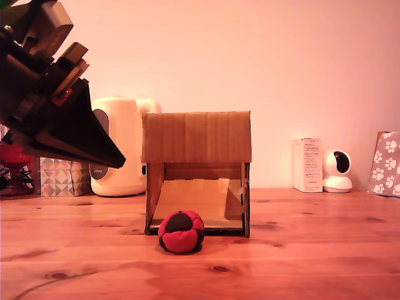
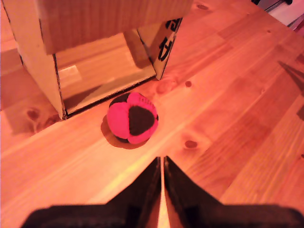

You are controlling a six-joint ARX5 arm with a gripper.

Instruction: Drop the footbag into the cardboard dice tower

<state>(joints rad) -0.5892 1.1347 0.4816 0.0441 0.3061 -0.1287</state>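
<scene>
Though sidelong outside, claw (image 2: 162, 164) seemingly closed.

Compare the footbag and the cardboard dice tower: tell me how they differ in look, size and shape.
The footbag is small and low, reaching only the bottom of the tower's opening; the cardboard dice tower stands far taller and wider. The footbag is round and soft-looking, stitched in red and black panels; the tower is boxy, plain brown corrugated card with an open lower front showing a sloped ramp. Both rest on the wooden table, the footbag just in front of the opening.

The arm's black pincer (image 2: 162, 164) has 2 tapered, pointed fingers on a blocky body.
</scene>
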